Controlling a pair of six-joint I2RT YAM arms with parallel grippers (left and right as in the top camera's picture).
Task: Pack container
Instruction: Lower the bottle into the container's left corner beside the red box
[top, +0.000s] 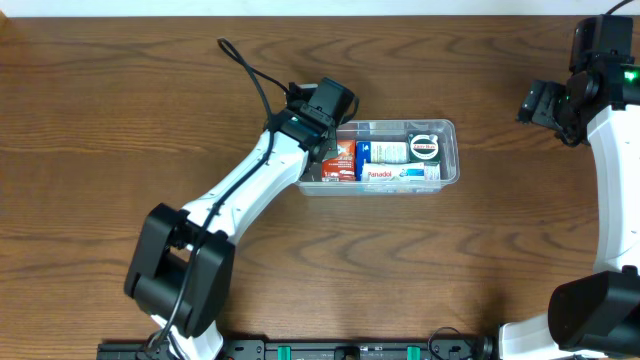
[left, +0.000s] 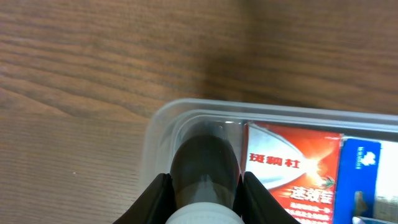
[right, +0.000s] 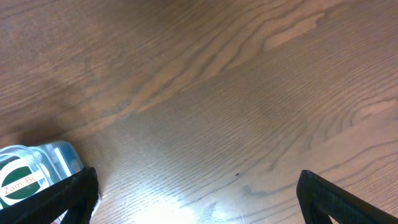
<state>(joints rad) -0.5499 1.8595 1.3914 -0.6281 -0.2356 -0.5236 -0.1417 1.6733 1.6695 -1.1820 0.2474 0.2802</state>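
Dark cylinder (left: 205, 155) is clamped by left end effector (left: 205, 185) at container (left: 155, 132) left end, presumably to fill the gap beside red box (left: 292, 168); right end effector (right: 196, 190) is spread, parked clear.

Robot lab setup, left arm (top: 250, 190) and right arm (top: 610, 170) at a wood-grain table (top: 120, 110), black mounting rail (top: 330, 350)

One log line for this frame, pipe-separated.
left pincer: shut on dark cylinder, at container left end | right pincer: open, away from container | boxes: inside container
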